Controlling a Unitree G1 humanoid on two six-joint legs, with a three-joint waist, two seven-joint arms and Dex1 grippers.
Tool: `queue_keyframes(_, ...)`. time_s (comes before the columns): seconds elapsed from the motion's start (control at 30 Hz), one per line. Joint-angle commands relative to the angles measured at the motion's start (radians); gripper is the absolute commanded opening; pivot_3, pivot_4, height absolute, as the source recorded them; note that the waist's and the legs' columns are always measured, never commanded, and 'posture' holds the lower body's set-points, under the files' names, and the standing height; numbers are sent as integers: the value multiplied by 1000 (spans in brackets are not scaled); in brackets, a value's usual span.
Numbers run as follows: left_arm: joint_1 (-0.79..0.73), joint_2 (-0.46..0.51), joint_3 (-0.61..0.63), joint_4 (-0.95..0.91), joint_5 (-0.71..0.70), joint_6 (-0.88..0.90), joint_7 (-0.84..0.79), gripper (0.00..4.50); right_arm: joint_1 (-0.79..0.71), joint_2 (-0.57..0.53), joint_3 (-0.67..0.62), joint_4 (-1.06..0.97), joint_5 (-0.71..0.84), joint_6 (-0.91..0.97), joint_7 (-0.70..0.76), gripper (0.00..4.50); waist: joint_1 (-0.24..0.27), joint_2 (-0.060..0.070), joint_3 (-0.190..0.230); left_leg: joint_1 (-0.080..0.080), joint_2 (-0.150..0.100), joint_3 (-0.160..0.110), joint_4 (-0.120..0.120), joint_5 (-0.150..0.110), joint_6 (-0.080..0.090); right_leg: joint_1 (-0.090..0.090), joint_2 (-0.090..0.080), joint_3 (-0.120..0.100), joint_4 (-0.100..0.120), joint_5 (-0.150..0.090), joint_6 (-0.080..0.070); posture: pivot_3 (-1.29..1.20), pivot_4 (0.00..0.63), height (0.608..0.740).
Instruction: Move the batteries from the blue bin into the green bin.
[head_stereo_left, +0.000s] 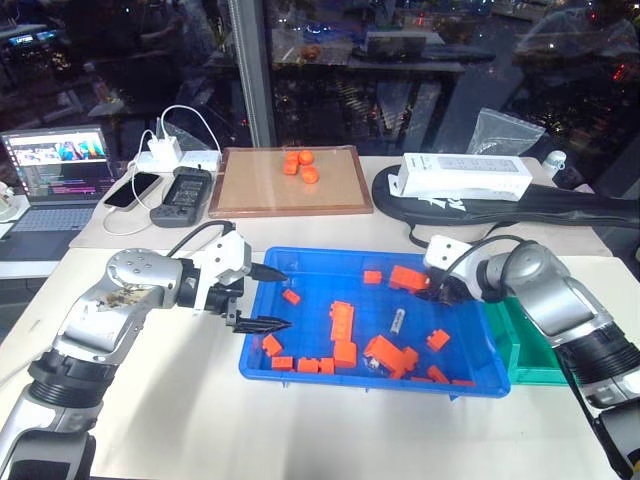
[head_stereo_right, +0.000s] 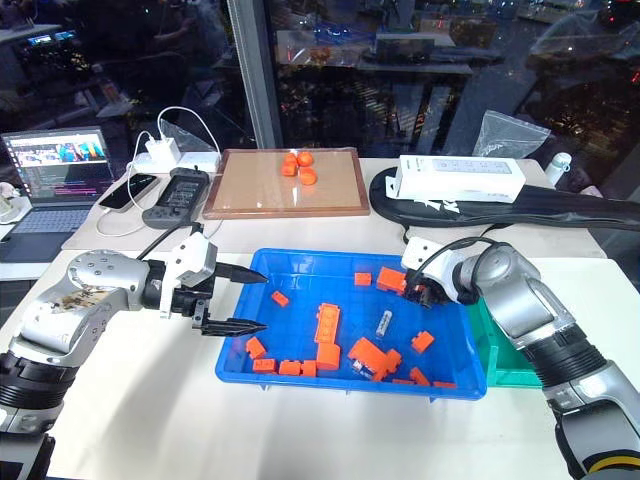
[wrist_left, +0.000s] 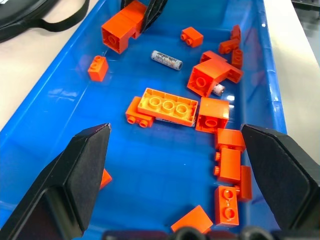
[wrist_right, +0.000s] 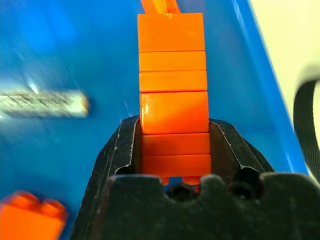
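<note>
The blue bin (head_stereo_left: 340, 379) lies in the middle of the white table and holds several orange blocks. A silvery battery (head_stereo_left: 397, 320) lies on its floor right of centre, also visible as the battery (wrist_left: 167, 60) in the left wrist view. The end of a second battery (wrist_left: 218, 89) pokes out from under a block. My right gripper (head_stereo_left: 432, 292) is at the bin's far right corner, shut on an orange block (wrist_right: 173, 90). My left gripper (head_stereo_left: 270, 298) hangs open over the bin's left end with nothing between its fingers. The green bin (head_stereo_left: 528, 350) stands against the blue bin's right side.
A wooden-framed board (head_stereo_left: 255, 190) with orange pieces lies behind the blue bin. A laptop (head_stereo_left: 50, 185), a phone (head_stereo_left: 132, 190) and a black handset (head_stereo_left: 182, 195) are at the back left. A white box (head_stereo_left: 465, 177) on a black bag (head_stereo_left: 585, 205) is at the back right.
</note>
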Motion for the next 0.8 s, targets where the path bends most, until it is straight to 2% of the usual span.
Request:
queue_keyframes(0.03,-24,15,6,-5,5,-26,-22,4500,-29,-10,-29,12,-40,-41,11,2760,-2,0,0,0,0,0,0,0,0,-1,0,0,1,0,0,0,150,740)
queue_keyframes(0.2,-40,-6,-4,0,3,-25,-31,4500,-30,-14,-92,-56,2,18,48,4476,-6,0,0,0,1,0,3,0,0,-3,1,1,9,-1,-2,0,150,740)
queue_keyframes(0.33,-55,-24,-1,13,-3,-9,-26,4500,-13,11,-172,-167,133,156,109,4493,-7,0,0,0,1,-1,3,0,0,-4,2,3,10,-1,-2,0,150,740)
queue_keyframes(0.47,-67,-35,4,20,-12,-2,-26,4500,38,28,-172,-290,221,268,142,4493,-6,0,0,0,1,-1,3,0,0,-4,2,3,10,-1,-2,0,150,740)
queue_keyframes(0.63,-69,-40,-2,21,0,-11,-26,4500,78,68,-116,-324,210,286,104,4493,-6,0,0,0,1,-1,3,0,0,-4,2,3,10,-1,-2,0,150,740)
queue_keyframes(0.8,-70,-30,5,11,-1,-3,-26,4500,86,114,-74,-249,168,248,59,4493,-6,0,0,0,1,-1,4,0,0,-5,2,3,11,-1,-2,0,150,740)
